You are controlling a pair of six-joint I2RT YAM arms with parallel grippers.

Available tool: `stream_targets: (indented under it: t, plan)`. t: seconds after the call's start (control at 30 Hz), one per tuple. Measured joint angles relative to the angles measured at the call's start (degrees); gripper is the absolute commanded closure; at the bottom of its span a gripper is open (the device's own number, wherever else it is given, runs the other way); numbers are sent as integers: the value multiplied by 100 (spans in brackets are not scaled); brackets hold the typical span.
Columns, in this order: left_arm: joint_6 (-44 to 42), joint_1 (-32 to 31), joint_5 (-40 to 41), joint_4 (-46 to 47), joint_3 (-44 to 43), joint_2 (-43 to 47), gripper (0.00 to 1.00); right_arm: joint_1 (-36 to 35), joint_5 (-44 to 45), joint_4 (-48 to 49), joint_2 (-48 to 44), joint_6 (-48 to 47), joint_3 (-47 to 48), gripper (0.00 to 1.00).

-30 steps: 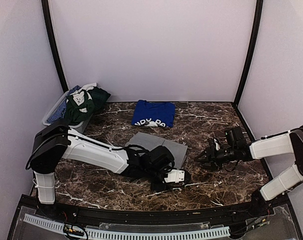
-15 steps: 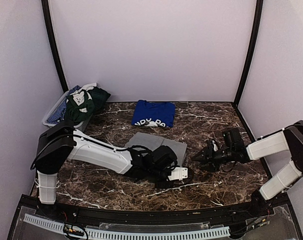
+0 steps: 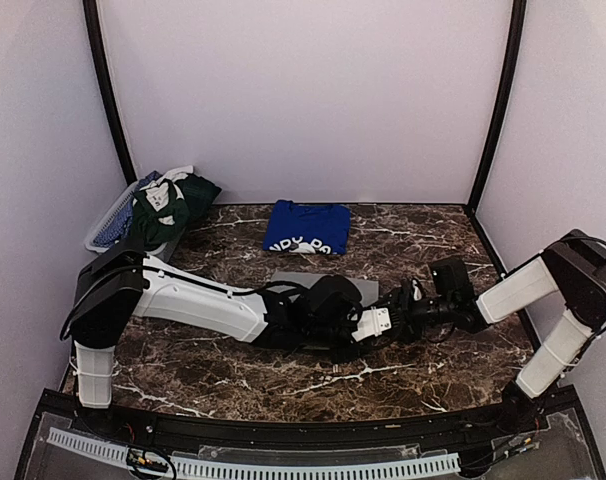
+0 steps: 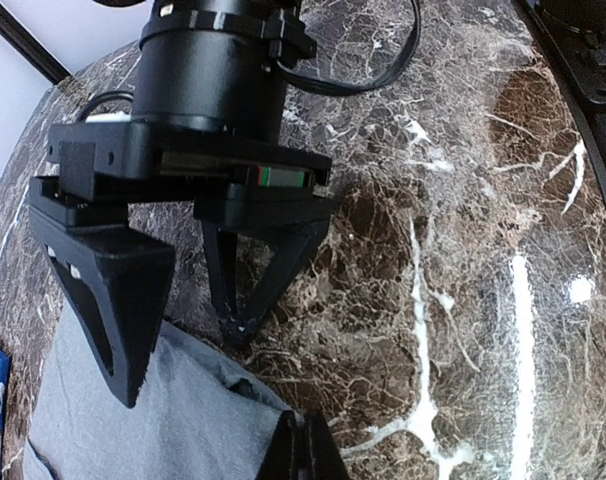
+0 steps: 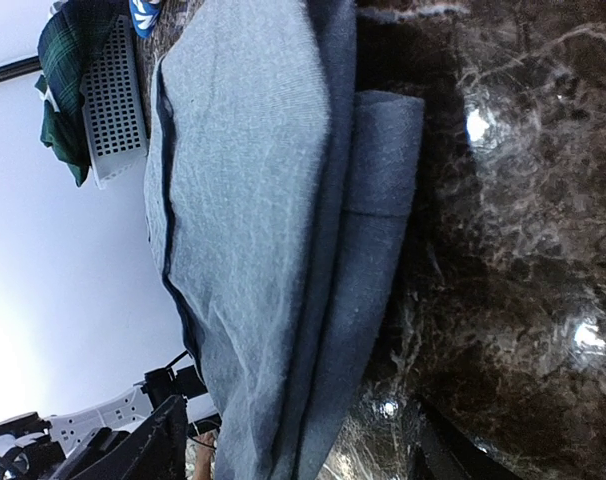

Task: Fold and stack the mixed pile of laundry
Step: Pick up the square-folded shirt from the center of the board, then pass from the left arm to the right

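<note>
Lying folded, soft grey polo (image 5: 253, 200)

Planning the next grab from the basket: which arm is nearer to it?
Left. The left arm bends just before the mesh basket; the right arm stands at the opposite side, reaching only the grey shirt.

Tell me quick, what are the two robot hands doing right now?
The left gripper is shut, pinching the grey shirt at its edge.
The right gripper is open, holding nothing, its fingers over the same shirt.
</note>
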State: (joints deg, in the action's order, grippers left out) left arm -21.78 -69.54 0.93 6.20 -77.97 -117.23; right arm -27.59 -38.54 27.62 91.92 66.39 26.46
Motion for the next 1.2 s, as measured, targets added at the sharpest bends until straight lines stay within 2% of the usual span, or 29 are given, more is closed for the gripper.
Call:
stream_targets:
  t: [0.3,0.43,0.5,0.63,0.8,1.0,1.07,1.17,1.2]
  plan:
    - [240,0,-9,203,-236,-208,100,-457,745,848,306,1084,-2,46]
    - [299,0,-114,251,-267,-284,100,-538,1088,981,310,1314,0,67]
    - [306,0,-142,258,-269,-299,100,-542,1268,997,319,1412,-2,72]
    - [321,0,-157,295,-275,-315,100,-542,1523,964,378,1521,-7,66]
    - [369,0,-155,321,-413,-422,100,-570,1720,1034,525,1681,-22,65]
    - [374,0,-313,319,-420,-450,100,-616,1770,1742,879,1685,-79,66]
    - [315,0,-378,317,-420,-450,100,-640,1788,2092,1027,1690,-138,74]
    - [199,4,-485,306,-420,-450,97,-660,1812,2509,1235,1716,-227,100]
    - [155,7,-505,297,-420,-450,89,-664,1825,2605,1307,1716,-258,100]
